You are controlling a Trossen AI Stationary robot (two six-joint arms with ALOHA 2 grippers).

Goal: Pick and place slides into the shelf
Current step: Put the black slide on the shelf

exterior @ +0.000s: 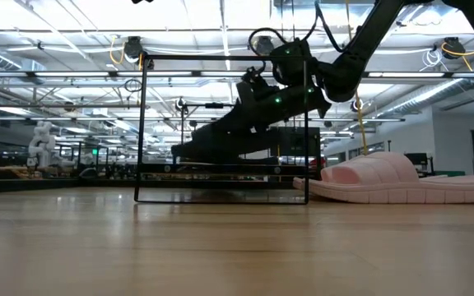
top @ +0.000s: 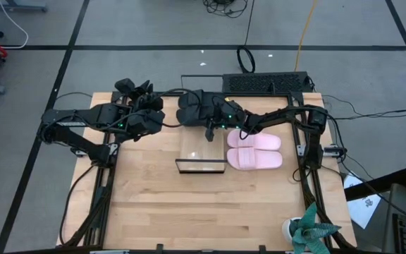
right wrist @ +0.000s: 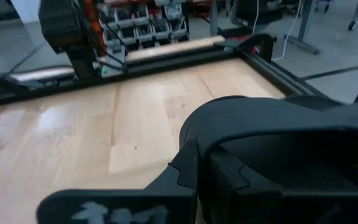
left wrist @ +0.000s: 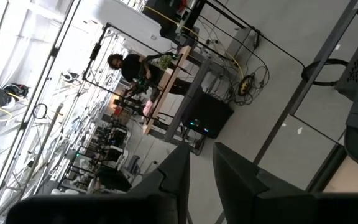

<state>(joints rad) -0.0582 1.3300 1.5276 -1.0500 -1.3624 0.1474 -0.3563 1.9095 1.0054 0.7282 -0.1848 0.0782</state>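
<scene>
Black slide (top: 191, 109): carried by the right end effector (top: 210, 121), clamped tight on its strap — hanging tilted above the shelf's far end, apparently for setting down.
Second black slide (top: 138, 95): beside the first, also carried by the right end effector.
Pink slides (top: 254, 150): side by side on the surface, just right of the shelf, not yet placed.
Shelf (top: 201, 166): mid-surface — its board looks bare.
</scene>
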